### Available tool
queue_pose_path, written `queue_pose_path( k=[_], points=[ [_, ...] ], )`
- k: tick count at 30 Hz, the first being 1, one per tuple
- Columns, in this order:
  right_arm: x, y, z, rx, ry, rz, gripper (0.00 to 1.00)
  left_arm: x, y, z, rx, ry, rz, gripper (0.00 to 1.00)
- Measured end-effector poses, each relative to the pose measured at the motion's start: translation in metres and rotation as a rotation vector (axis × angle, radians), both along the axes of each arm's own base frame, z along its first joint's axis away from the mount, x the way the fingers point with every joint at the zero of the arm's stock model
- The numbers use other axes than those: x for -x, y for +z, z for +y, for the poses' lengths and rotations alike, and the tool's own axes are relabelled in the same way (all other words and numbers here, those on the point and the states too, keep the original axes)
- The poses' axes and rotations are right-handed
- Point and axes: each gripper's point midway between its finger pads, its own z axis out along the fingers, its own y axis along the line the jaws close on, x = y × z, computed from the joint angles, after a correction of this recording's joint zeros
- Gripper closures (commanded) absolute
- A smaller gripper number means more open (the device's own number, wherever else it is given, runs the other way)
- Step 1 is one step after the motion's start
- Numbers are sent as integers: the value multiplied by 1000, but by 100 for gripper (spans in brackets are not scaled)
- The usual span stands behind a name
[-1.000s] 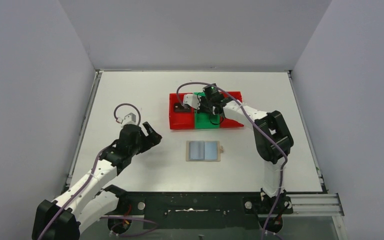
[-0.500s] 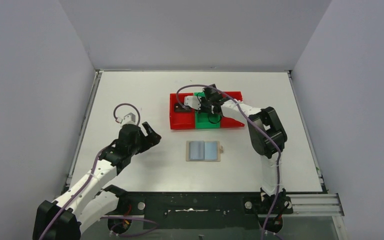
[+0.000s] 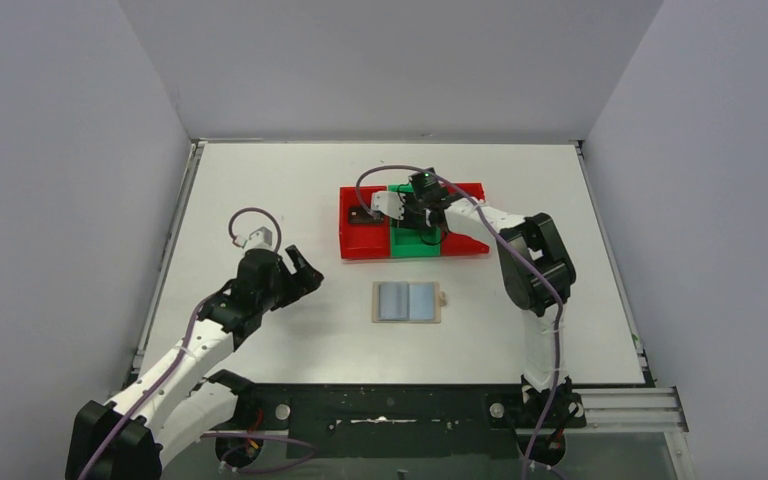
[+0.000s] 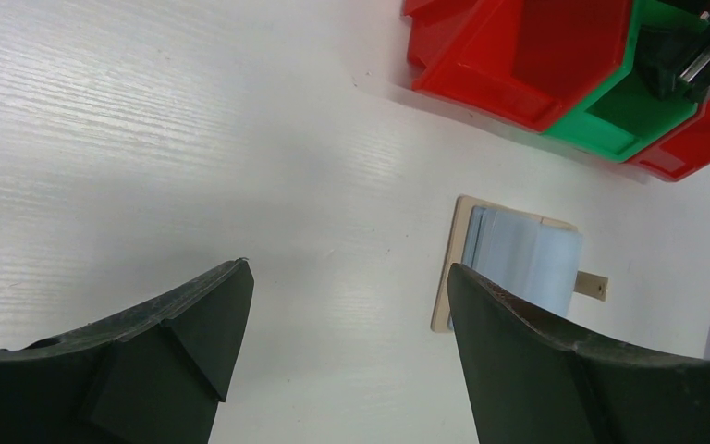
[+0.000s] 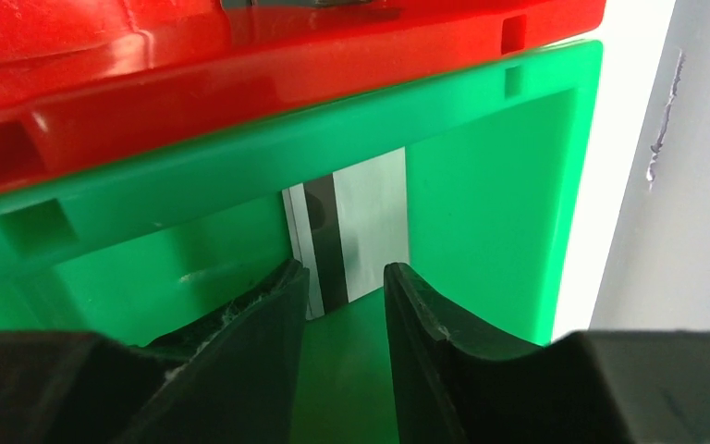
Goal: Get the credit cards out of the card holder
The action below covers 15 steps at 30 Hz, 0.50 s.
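1. The right claw [image 5: 344,277] is down inside the green bin [image 5: 481,185], the middle one of the red-green-red row at the far side of the tabletop [image 3: 260,180]. Its jaws are parted by a narrow gap, and a card's near end and green floor show between them.
2. A silver-grey credit card [image 5: 356,222] with a dark stripe lies just past the fingertips [image 5: 268,314], face towards the wrist camera. As far as I can judge it is not pinched.
3. The left claw [image 4: 347,266] hangs spread wide over bare tabletop at the near left, holding nothing.
4. The card holder [image 3: 408,301] lies open and flat just near of the bins, light blue lining up, snap tab [image 3: 444,299] pointing right. No card shows on it; whether one hides in a pocket I cannot tell.
5. A dark shape sits in the left red bin [image 3: 363,240] — too small to name.
6. Here's the danger: the card's near end sits right at the fingertips, so a tilted lift could hook it and drag it up the wall and out.
7. Second worry — the bins look like light plastic, so a finger scraping the green wall on the way out could shove the whole row.
8. The surface is white, with a faint grain and a soft sheen. Pale grey walls [image 3: 380,60] close the left, far and right sides, and a black strip [image 3: 380,400] runs along the near edge by the arm bases.
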Motion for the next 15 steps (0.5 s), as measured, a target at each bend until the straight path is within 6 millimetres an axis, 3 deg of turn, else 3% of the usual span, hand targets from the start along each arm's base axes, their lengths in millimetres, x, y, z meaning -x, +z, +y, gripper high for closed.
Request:
queue_pose_path(
  k=[7, 12, 15],
  points=[
    [0, 13, 2, -118, -114, 26, 55, 1, -3, -2, 7, -11, 16, 22],
    [-2, 57, 5, -422, -404, 46, 61, 1, -3, -2, 8, -13, 17, 22],
    [3, 86, 5, -624, -604, 106, 74, 2, -3, -3, 10, -16, 18, 22]
  ],
)
